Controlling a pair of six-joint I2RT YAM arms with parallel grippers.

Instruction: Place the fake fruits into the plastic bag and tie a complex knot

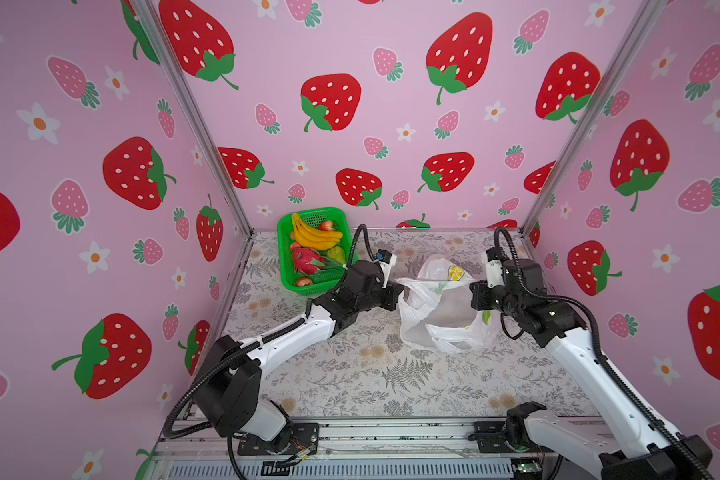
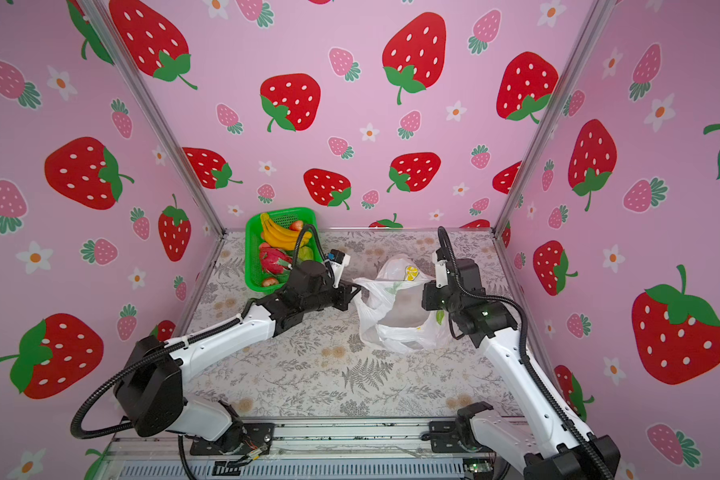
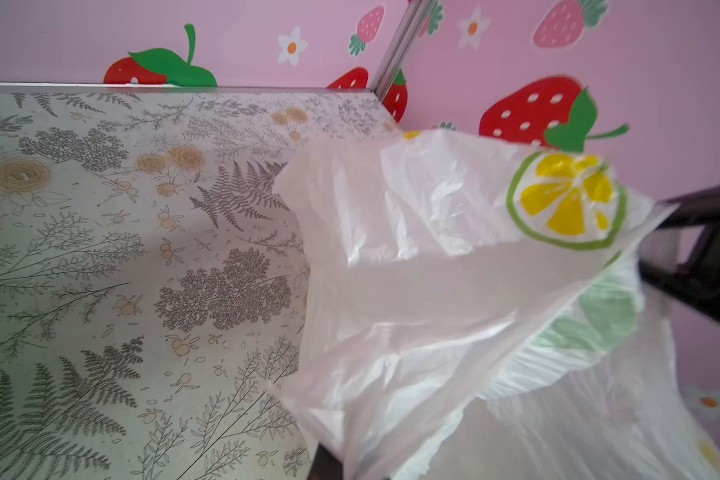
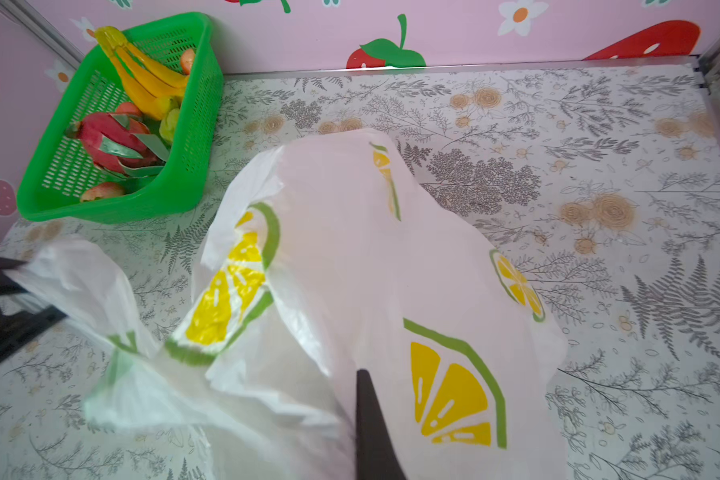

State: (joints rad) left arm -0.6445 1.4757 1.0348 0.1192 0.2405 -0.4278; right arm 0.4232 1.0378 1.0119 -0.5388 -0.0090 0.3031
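Observation:
The plastic bag (image 1: 437, 311) (image 2: 395, 316), white with lemon prints, sits right of the table's middle with its mouth stretched wide. My left gripper (image 1: 399, 296) is shut on the bag's left edge; in the left wrist view the film (image 3: 433, 270) hides the jaws. My right gripper (image 1: 472, 296) is shut on the right edge, one dark finger (image 4: 371, 419) pressed against the film. The fake fruits lie in the green basket (image 1: 284, 257): banana bunch (image 1: 314, 235), dragon fruit (image 1: 306, 259), green pear-like fruit (image 1: 336, 254), small red ones (image 1: 303, 281).
The basket (image 4: 200, 104) stands in the far left corner, just behind my left arm's wrist. Pink strawberry-print walls close in the table on the left, back and right. A metal rail (image 1: 350, 432) runs along the front edge between the two arm bases.

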